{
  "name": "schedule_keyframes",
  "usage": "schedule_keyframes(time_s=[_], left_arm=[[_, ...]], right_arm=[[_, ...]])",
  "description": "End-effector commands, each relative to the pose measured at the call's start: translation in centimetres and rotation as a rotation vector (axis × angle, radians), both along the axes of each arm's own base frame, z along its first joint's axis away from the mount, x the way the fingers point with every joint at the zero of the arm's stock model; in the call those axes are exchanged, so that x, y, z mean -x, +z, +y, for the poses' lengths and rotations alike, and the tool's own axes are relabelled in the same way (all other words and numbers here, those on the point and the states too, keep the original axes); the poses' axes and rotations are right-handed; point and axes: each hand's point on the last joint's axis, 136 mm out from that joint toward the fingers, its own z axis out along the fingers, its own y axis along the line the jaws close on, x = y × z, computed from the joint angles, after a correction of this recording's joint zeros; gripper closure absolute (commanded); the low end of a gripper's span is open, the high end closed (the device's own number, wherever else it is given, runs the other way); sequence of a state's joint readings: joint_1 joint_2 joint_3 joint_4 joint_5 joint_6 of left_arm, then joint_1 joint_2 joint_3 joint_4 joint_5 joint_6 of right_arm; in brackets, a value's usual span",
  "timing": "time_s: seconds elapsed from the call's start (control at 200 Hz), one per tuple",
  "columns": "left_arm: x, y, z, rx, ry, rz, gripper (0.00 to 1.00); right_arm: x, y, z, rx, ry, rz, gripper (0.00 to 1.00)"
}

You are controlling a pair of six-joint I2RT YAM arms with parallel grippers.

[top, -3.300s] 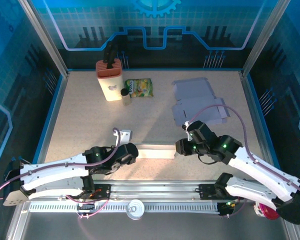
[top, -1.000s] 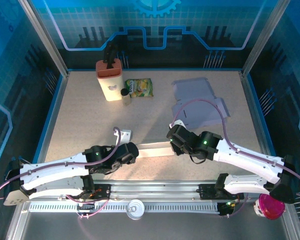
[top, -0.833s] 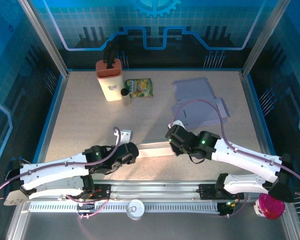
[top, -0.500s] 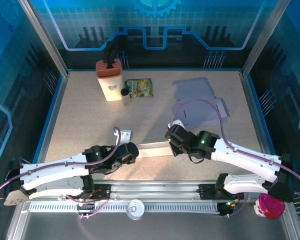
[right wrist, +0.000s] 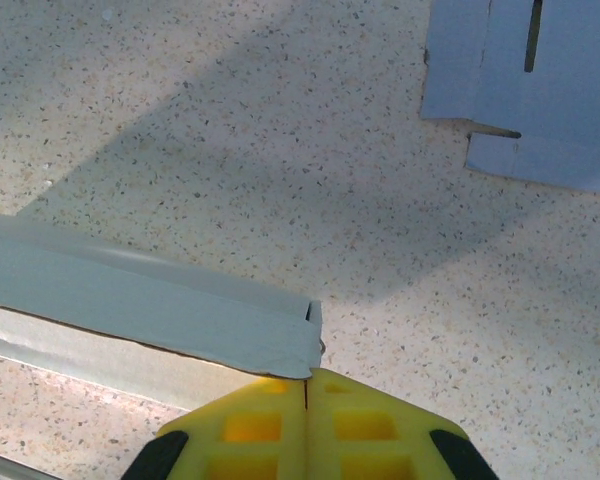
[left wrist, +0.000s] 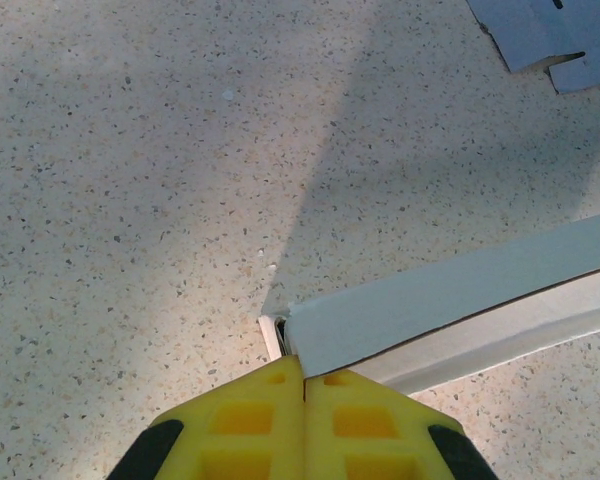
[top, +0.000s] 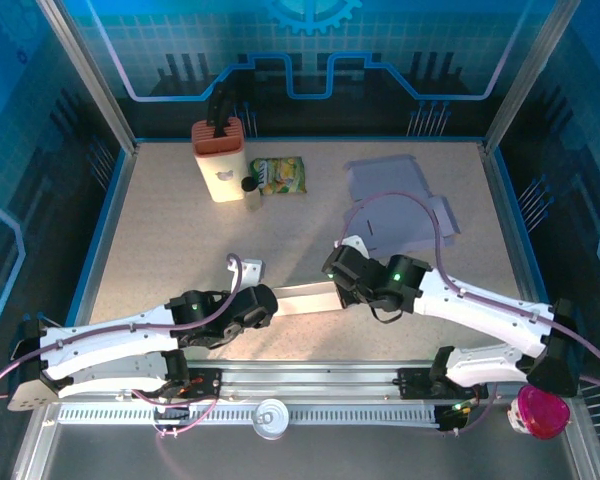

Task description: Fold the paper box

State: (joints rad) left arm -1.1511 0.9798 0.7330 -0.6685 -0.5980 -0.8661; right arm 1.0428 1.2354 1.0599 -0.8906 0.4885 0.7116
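We see the paper box (top: pixel 302 298) lying at 6 o'clock on the desk (top: pixel 180 230). Our left hand (left wrist: pixel 303 365) pinches its 9 o'clock end and our right hand (right wrist: pixel 308 378) its 3 o'clock end, both fully closed.

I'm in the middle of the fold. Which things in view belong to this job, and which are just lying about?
Part of the job:
- paper box
- left gripper and right gripper, each shut on one end of it

Just lying about:
- flat grey sheets
- snack packet
- orange-topped holder
- small dark bottle
- can on the front rail
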Motion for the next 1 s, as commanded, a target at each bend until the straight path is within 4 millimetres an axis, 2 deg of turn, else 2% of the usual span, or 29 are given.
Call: schedule_keyframes(time_s=[0.0,0.305,0.465,0.995], left_arm=[[0.8,0.1,-0.7,0.02,-0.036,0.048,1.0],[1.0,0.4,-1.1,0.044,-0.045,0.058,1.0],[1.0,0.6,-1.3,0.05,-0.048,0.057,1.0],[0.8,0.6,-2.0,0.06,-0.057,0.059,1.0]], right_arm=[[0.4,1.1,1.4,-0.065,-0.021,0.022,1.0],[0.4,1.3,1.9,-0.078,-0.071,0.069,1.0],[0.4,1.7,1.6,-0.082,-0.089,0.096,1.0],[0.1,0.8,1.7,-0.195,-0.163,0.174,1.0]])
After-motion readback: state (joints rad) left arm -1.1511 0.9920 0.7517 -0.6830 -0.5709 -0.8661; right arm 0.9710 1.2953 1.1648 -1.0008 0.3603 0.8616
